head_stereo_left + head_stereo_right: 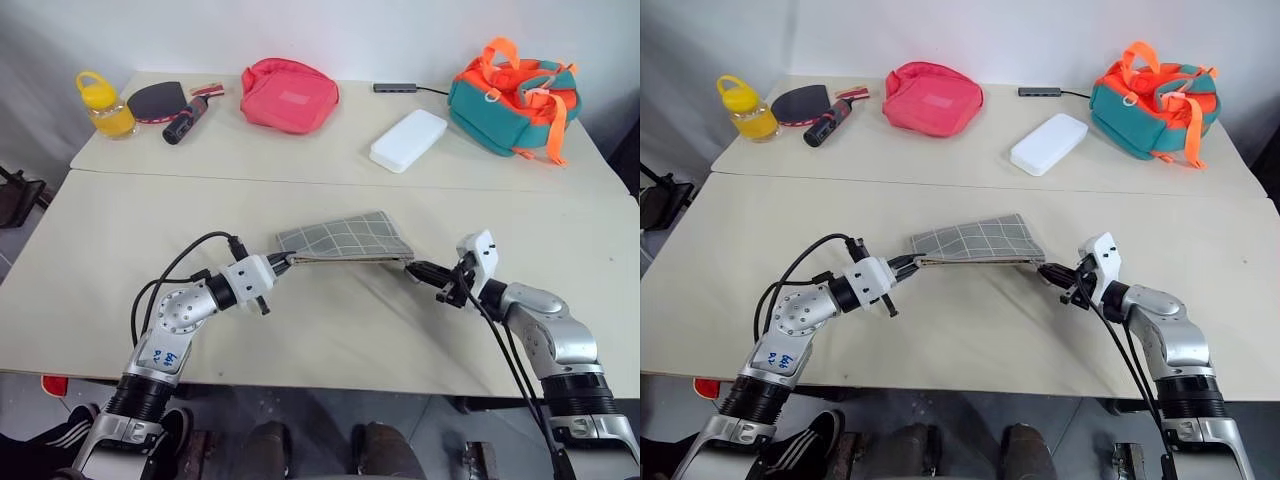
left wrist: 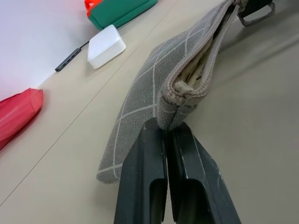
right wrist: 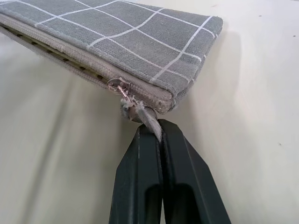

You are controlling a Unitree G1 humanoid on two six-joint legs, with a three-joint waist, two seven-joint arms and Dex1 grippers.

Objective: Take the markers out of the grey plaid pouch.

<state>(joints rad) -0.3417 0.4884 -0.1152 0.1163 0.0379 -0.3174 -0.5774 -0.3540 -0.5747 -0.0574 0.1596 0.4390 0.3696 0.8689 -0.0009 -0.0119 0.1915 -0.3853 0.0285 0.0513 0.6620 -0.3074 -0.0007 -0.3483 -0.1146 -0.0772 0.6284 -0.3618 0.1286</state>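
The grey plaid pouch (image 1: 345, 239) hangs stretched above the desk's (image 1: 120, 260) near half, long axis side to side. The left pincer (image 2: 169, 135) is clamped on one end, the right pincer (image 3: 150, 133) on the zipper pull (image 3: 135, 110) at the other; its opened seam faces the near edge.

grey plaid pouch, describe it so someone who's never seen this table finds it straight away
On the near table, the grey plaid pouch lies stretched between the two claws. It is flat grey fabric with thin white grid lines, unlike the puffy pink-red bag and teal-and-orange bag behind.
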